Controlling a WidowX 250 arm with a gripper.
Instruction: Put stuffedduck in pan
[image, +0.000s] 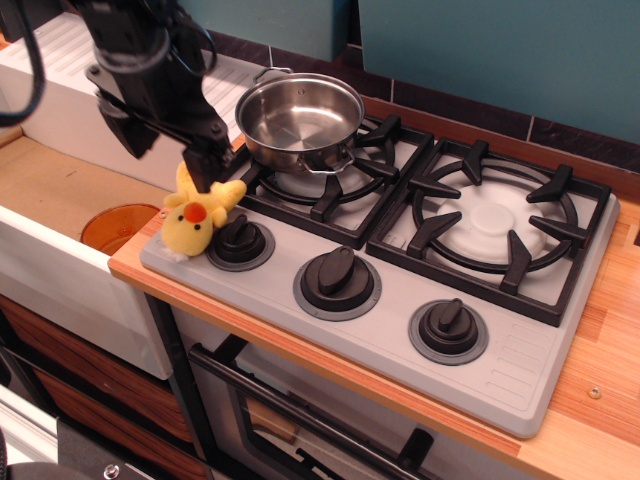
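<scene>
The yellow stuffedduck (197, 220) with an orange beak lies on the stove's front left corner, against the leftmost knob. The shiny steel pan (298, 120) stands empty on the back left burner. My black gripper (172, 150) hangs open just above and behind the duck. Its right finger (207, 162) is at the duck's upper edge and its left finger (134, 135) is out to the left. It holds nothing.
A round orange disc (117, 226) lies in the sink (60, 190) left of the stove. Three black knobs (337, 280) line the stove's front. The right burner grate (495, 222) is bare. A white drain rack (215, 90) sits behind the gripper.
</scene>
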